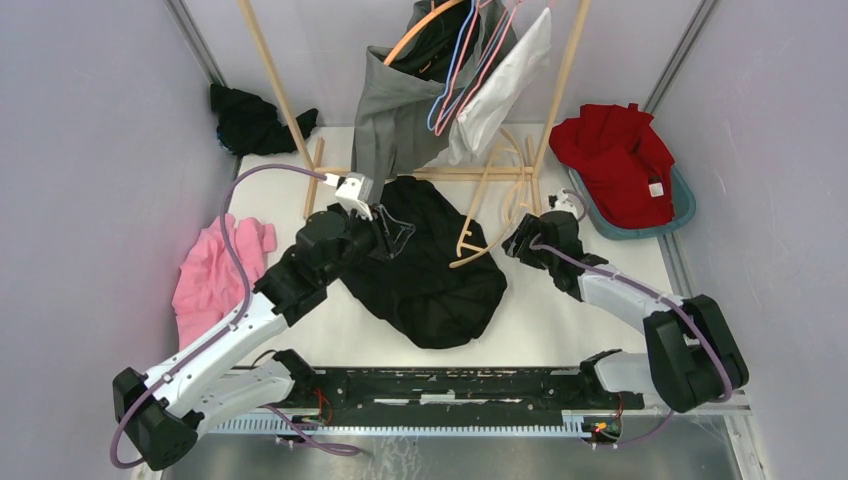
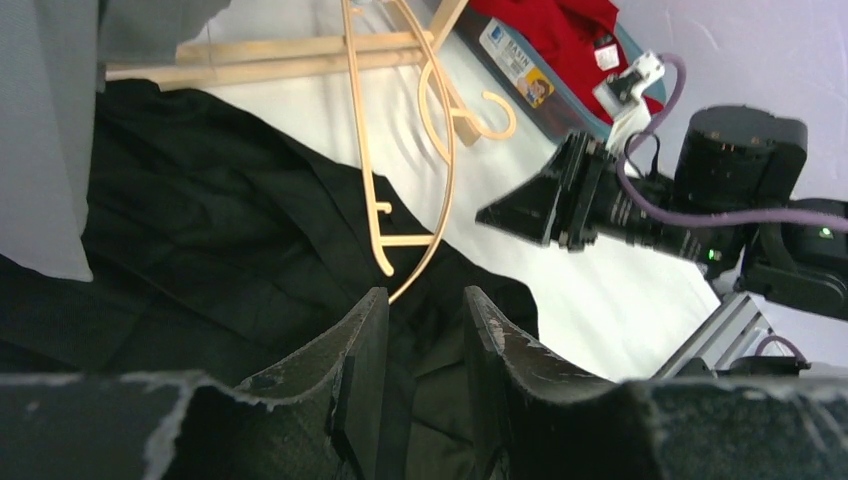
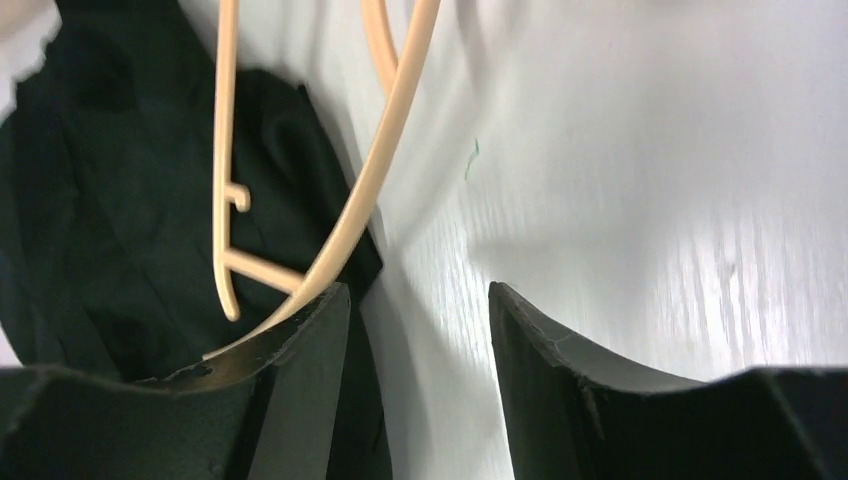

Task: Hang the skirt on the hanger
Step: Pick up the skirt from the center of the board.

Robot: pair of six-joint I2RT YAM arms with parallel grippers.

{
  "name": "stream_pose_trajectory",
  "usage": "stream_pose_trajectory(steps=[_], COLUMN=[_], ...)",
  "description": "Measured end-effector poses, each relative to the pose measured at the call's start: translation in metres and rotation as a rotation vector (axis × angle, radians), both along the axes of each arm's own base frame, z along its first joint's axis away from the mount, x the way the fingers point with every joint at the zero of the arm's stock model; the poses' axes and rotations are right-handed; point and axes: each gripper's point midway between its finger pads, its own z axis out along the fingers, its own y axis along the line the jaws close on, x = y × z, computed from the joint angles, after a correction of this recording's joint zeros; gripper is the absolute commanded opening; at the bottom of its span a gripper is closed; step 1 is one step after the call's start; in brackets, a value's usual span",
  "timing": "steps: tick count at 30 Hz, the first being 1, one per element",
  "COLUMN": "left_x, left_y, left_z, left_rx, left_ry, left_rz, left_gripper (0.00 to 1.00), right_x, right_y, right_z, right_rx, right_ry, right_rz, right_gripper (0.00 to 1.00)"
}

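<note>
Black soft-cloth skirt (image 1: 430,280), one only, lies crumpled flat at the middle of the white worktop (image 1: 560,320), a little toward the near edge. One pale beige hanger (image 2: 408,240) lies on the worktop at the skirt's right side, its lower end resting on the cloth. Whether a second is tangled with it I cannot tell.

Two arms reach in from the near edge. The left gripper (image 1: 397,237) hovers over the skirt's far-left part, its fingers parted by a narrow gap and holding nothing. Whether they touch the cloth cannot be told. The right gripper (image 1: 512,245) sits just beside the hanger, released, jaws wide and empty, with the hanger's curved arm running close past one finger.

One light wooden rack (image 1: 275,90) stands along the far edge. From it hang one grey garment (image 1: 385,120) and one white garment (image 1: 500,90), along with three thin hangers: one orange (image 1: 420,30), one blue (image 1: 450,75) and one pink (image 1: 490,60).

One red garment (image 1: 615,160) fills one teal basket (image 1: 686,205) at the far right corner. One pink garment (image 1: 210,270) lies at the left edge, and one black heap of cloth (image 1: 250,120) lies at the far left corner.
</note>
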Motion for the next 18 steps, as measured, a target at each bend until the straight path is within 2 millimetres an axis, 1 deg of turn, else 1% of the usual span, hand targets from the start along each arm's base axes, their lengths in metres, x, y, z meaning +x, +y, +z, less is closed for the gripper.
stream_pose_trajectory(steps=[6, 8, 10, 12, 13, 16, 18], left_x=[-0.009, -0.011, -0.012, -0.014, -0.015, -0.018, -0.02], left_y=[-0.005, -0.005, -0.003, -0.001, 0.0, 0.002, 0.002], left_z=[-0.016, -0.019, -0.025, -0.03, -0.033, -0.039, -0.04], left_rx=[0.04, 0.042, 0.049, 0.061, 0.066, 0.077, 0.079], left_ry=[0.048, 0.058, 0.072, 0.086, 0.091, 0.103, 0.105], left_rz=[-0.014, -0.011, -0.008, -0.005, -0.004, -0.007, -0.009], left_gripper=[0.41, 0.41, 0.41, 0.41, 0.41, 0.41, 0.41], right_x=[0.042, 0.056, 0.063, 0.07, 0.074, 0.094, 0.101], right_y=[-0.008, -0.009, -0.009, -0.004, 0.0, 0.012, 0.017], right_z=[-0.004, -0.011, -0.021, -0.031, -0.033, -0.031, -0.031], right_rx=[0.142, 0.188, 0.218, 0.251, 0.275, 0.353, 0.403], right_ry=[-0.078, -0.092, -0.089, -0.088, -0.097, -0.156, -0.187], right_rz=[-0.083, -0.106, -0.119, -0.12, -0.12, -0.105, -0.1], right_gripper=[0.59, 0.59, 0.59, 0.59, 0.59, 0.59, 0.61])
